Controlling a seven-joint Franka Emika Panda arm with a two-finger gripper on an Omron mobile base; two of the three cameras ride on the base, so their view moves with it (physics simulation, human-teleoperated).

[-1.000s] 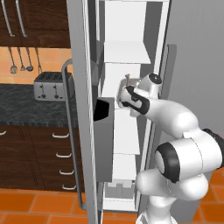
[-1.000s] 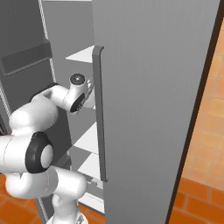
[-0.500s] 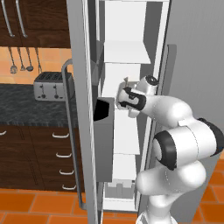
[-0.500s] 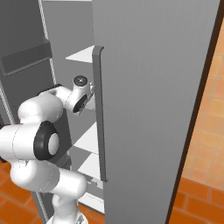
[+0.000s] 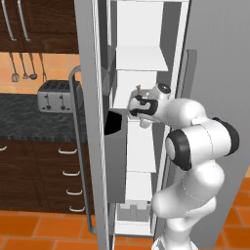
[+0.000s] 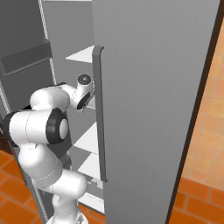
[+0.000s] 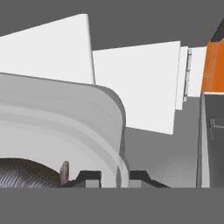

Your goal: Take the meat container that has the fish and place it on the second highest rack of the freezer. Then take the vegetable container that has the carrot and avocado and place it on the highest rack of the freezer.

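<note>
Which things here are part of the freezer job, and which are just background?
Job: gripper, shut on the grey container rim; fish inside it; freezer shelves; freezer door.
Background: toaster; hanging utensils; dark drawers.

narrow freezer (image 5: pixel 141 58) opening, door (image 5: pixel 90 122) close beside

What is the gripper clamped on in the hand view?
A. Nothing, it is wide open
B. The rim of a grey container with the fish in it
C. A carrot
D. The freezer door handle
B: in the hand view the gripper has its fingertips either side of the container rim, and the fish lies inside, with white freezer shelves beyond.
</note>
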